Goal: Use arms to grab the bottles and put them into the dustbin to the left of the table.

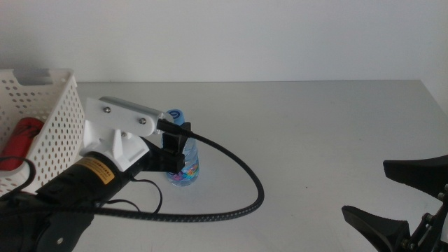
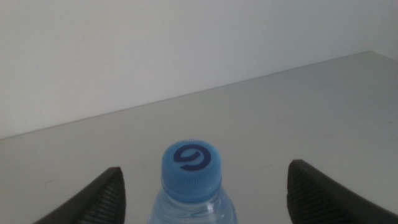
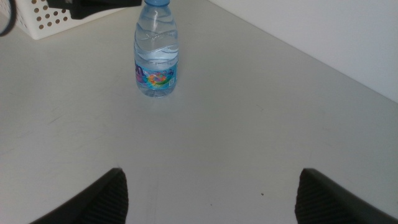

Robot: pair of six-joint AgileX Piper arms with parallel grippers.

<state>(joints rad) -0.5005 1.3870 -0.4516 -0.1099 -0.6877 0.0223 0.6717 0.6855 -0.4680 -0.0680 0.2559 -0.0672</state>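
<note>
The small water bottle [image 1: 183, 162] stands upright on the counter [image 1: 315, 133], at 3 o'clock of the dustbin [image 1: 42, 119]. The left claw [image 2: 202, 186] is spread wide around it, not gripping. The right claw [image 3: 211, 193] waits, released. The bottle looks light, smooth and slippery; better to hold its ribbed body under the cap.

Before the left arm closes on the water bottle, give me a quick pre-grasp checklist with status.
1. Small clear water bottle with blue cap upright on the light-grey tabletop: ok.
2. Left tool open, one jaw on each side of the bottle: ok.
3. Bottle centred between the jaws: roughly, slightly nearer one jaw; ok.
4. Jaws touching the bottle: not yet, gaps visible on both sides.
5. White perforated plastic dustbin at the table's left, open top: ok; a red item already lies inside.
6. Right tool open, waiting well away from the bottle: ok.
</note>
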